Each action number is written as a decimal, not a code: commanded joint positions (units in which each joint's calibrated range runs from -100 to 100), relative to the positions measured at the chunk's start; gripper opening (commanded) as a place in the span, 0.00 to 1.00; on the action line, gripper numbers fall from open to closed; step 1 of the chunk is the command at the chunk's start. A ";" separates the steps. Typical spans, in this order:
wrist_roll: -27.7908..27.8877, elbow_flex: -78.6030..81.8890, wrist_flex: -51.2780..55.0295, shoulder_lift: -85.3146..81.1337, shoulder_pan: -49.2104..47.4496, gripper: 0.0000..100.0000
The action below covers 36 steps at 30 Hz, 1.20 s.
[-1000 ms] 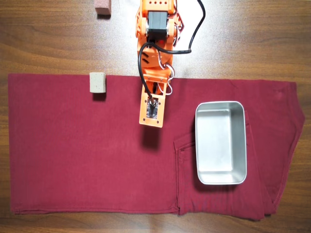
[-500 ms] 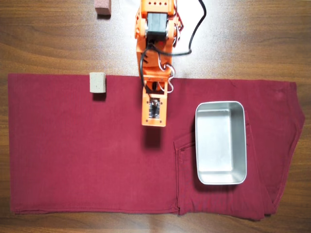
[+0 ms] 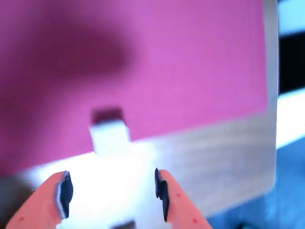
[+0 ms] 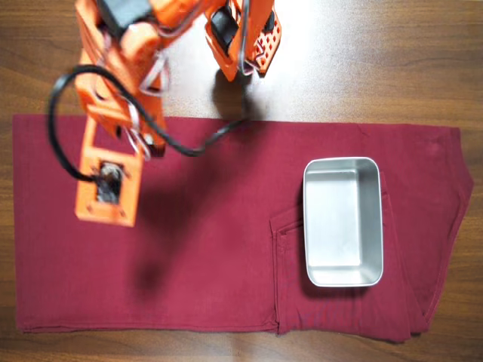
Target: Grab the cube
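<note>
In the wrist view, the orange two-fingered hand (image 3: 112, 193) is seen at the bottom edge with its fingers spread wide apart and nothing held between them. One finger (image 3: 47, 202) enters from the lower left and the other from the lower right, each with a dark pad on its inner face. Just beyond the gap between the fingertips, slightly towards the left finger, the small pale, blocky cube (image 3: 110, 137) is seen; it is blurred and washed out by glare, so its colour and surface cannot be made out well. It lies at the edge of the magenta-looking cloth (image 3: 143, 62), where the cloth meets the pale wooden table (image 3: 214, 162), and a dark shadow is cast on the cloth right behind it.

In the overhead view, the orange robot arm (image 4: 121, 90) is seen reaching from the top down over the left part of the dark red cloth (image 4: 211, 249), which is spread across the brown wooden table (image 4: 377, 60). A black cable (image 4: 60, 128) is looped beside the arm. The cube cannot be seen in this view. A shiny rectangular metal tray (image 4: 343, 280) with rounded corners stands on the right part of the cloth, well apart from the arm.
</note>
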 commanded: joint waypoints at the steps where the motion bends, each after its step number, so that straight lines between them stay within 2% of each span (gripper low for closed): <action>1: 1.90 0.19 0.19 3.37 7.93 0.23; 7: 2.78 15.85 0.19 3.72 12.15 0.26; 10: 2.83 13.57 -0.09 7.27 13.11 0.27; 18: -0.63 10.48 -15.30 17.75 8.60 0.27; 27: -1.07 12.12 -19.08 18.55 7.07 0.30; 36: -0.78 20.22 -28.40 19.17 8.31 0.30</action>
